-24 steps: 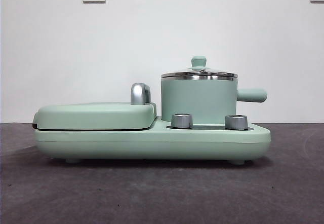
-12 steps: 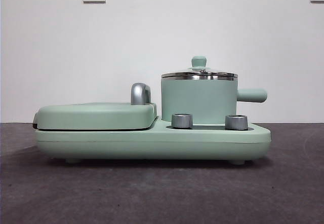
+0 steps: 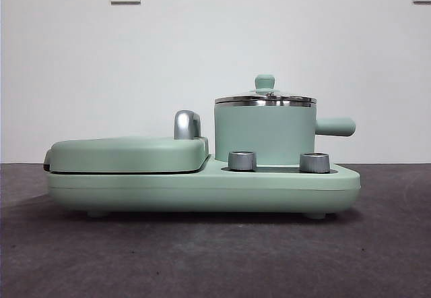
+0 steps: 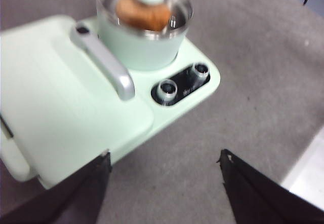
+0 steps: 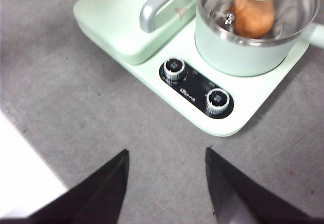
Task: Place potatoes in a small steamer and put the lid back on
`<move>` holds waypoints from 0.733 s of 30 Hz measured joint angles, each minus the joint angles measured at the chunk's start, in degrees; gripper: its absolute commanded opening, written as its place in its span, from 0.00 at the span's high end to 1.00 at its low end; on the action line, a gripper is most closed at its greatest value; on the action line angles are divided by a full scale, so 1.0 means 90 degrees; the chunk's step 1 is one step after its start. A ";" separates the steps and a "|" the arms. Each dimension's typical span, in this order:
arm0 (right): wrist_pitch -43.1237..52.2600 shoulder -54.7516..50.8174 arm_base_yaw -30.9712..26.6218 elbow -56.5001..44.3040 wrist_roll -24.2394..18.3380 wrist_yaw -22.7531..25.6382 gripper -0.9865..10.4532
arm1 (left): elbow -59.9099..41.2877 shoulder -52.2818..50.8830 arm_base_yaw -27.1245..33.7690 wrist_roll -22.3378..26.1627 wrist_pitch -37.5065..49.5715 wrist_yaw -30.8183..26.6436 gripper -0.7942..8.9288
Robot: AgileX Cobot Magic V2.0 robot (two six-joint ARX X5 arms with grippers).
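The small steamer, a mint-green pot with a side handle, stands on the right of the mint-green appliance base. The glass lid with its green knob sits on the pot. The orange-brown potato shows through the lid inside the pot in the left wrist view and the right wrist view. My left gripper is open and empty above the table, away from the pot. My right gripper is open and empty, also drawn back from it. Neither arm shows in the front view.
The flat mint-green griddle cover with a chrome handle lies on the appliance's left half. Two steel knobs sit on the base in front of the pot. Grey tabletop spreads around.
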 measured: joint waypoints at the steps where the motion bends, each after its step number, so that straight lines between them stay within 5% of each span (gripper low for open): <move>1: 0.0007 0.0010 0.0000 -0.0002 0.0000 -0.0005 0.90 | 0.0000 0.0012 -0.0005 0.0007 -0.0046 0.0002 0.91; 22: 0.0520 -0.0083 0.0000 0.0000 -0.0046 0.0000 0.90 | 0.0000 -0.0058 0.0007 0.0121 -0.0012 0.0015 0.91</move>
